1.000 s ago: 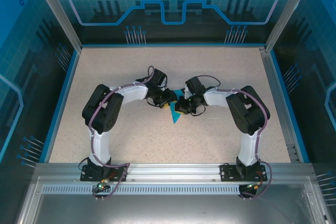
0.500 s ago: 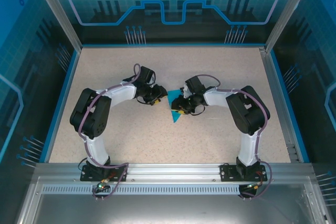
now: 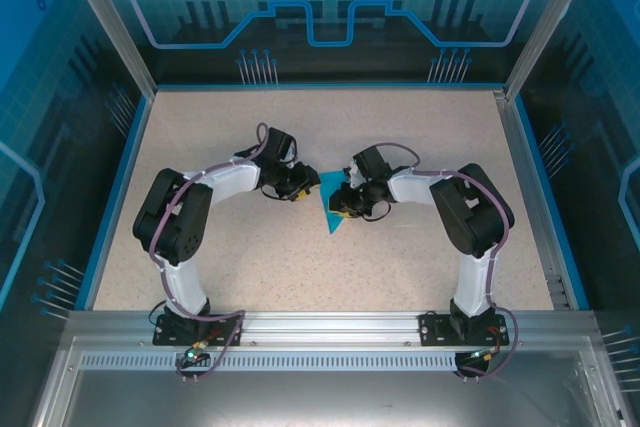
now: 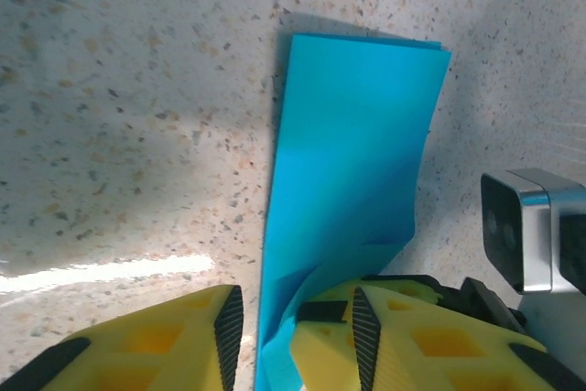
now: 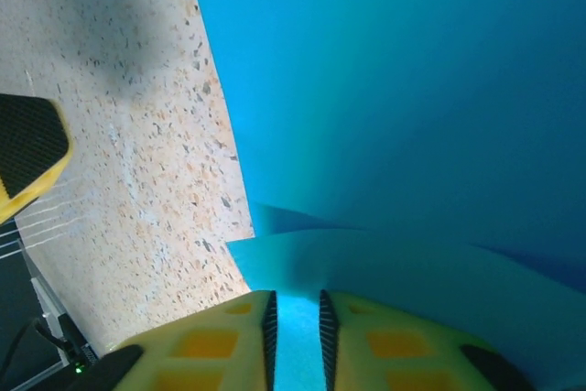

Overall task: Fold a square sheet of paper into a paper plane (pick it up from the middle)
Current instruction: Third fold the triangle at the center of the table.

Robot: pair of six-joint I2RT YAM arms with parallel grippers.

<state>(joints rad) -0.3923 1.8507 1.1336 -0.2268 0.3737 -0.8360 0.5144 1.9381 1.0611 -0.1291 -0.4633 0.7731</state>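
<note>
Two arms reach from the near edge of the speckled table to one teal paper plane lying at its middle. The left gripper has its jaws apart, with nothing in the gap. The right gripper is slightly open at a raised fold and hides the plane's right side from above, and blue patterned panels wall the far side.

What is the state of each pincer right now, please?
Left pincer: open, nothing between its fingers.
Right pincer: slightly open around the teal paper.
</note>
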